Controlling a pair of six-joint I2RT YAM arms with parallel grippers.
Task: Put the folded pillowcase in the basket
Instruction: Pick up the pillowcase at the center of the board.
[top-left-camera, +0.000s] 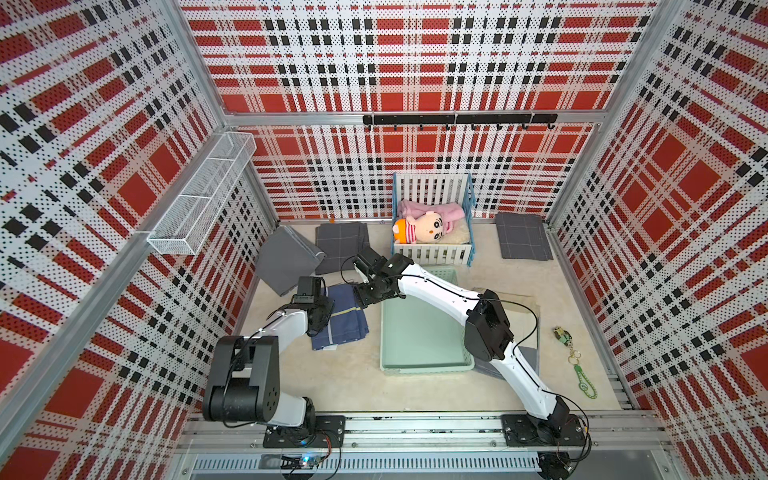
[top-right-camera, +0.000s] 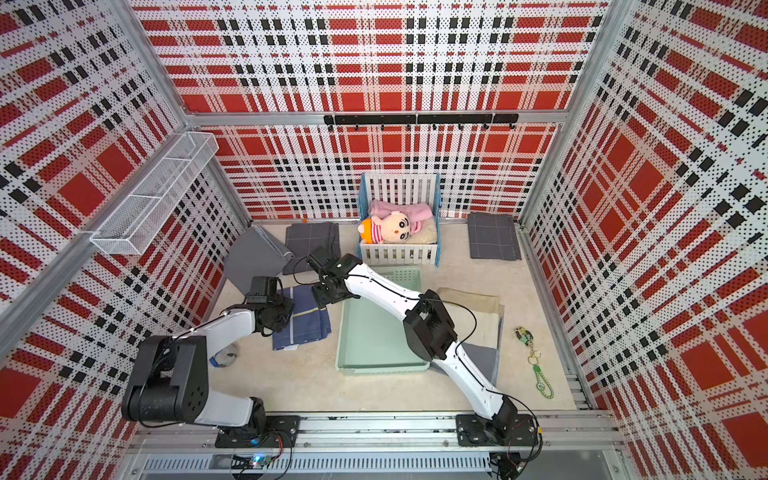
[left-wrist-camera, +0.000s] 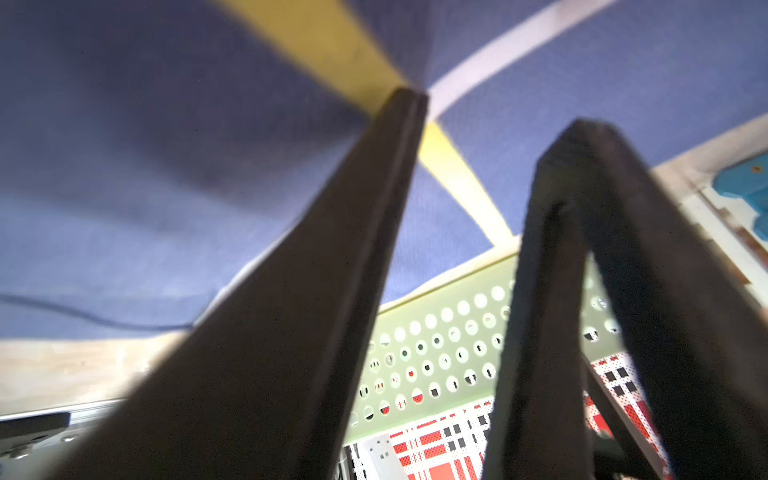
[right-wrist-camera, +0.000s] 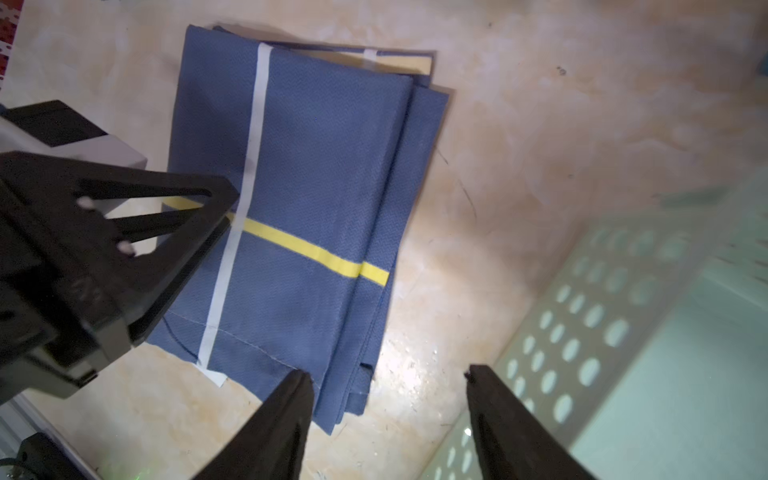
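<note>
Beige marbled table (top-left-camera: 353, 386) sat inside red/blk/white plaid perforated walls (top-left-camera: 415, 62), w/ a wire shelf (top-left-camera: 203, 195) on the left wall, a black hook rail (top-left-camera: 457, 119) on the back wall & a crib (top-left-camera: 432, 253) at the back. Folded blue pillowcase (right-wrist-camera: 299, 199) lay flat on the table just beside the basket (top-left-camera: 419, 336), on the left arm's side, not in it. Over it the left gripper (left-wrist-camera: 494, 112) had jaws apart w/ one fingertip just above where the yellow & white stripes cross, while the right gripper (right-wrist-camera: 386, 372) was spread wide over the pillowcase's corner & the table strip next to the basket, holding nothing.
</note>
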